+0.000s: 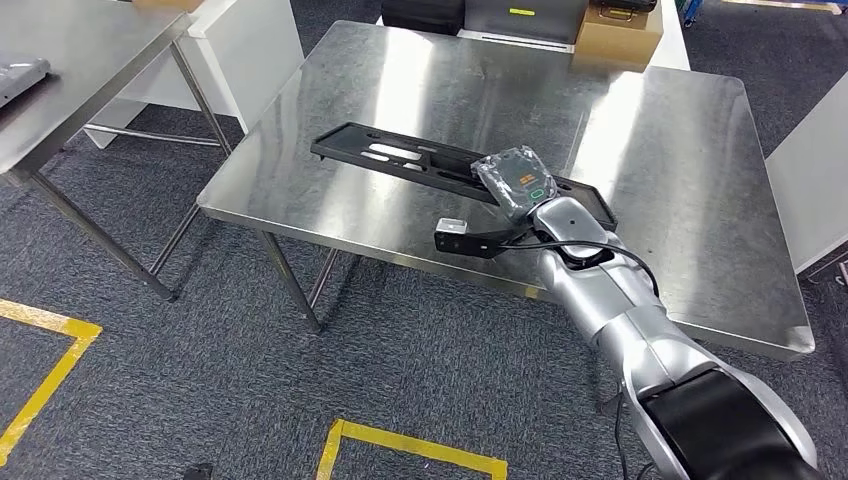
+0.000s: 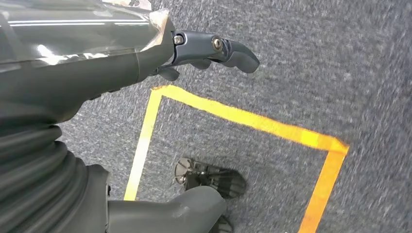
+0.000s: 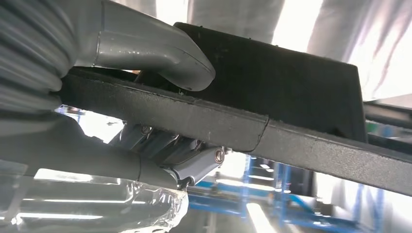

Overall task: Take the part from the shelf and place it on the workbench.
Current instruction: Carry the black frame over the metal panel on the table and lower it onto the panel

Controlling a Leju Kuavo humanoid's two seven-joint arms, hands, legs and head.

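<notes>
Workbench [image 1: 400, 90] steel spreads wide, bare towards its far and left edges. Above its near half hangs the long black part [image 1: 400, 157], its right end by the front edge, gripped by the right hand [image 1: 515, 180]. Left hand [image 2: 214, 51] hangs over carpet, fingers loosely apart, holding nothing.

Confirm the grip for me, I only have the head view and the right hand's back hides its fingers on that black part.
Observer: The right wrist view shows the right hand clamping the black part, thumb on one face, fingers on the other.
Operator: Report the left hand.
Observer: The left hand hangs over grey carpet holding nothing, fingers loosely curled.
Operator: Say what's below it.
Observer: Yellow floor tape marking a corner.
</notes>
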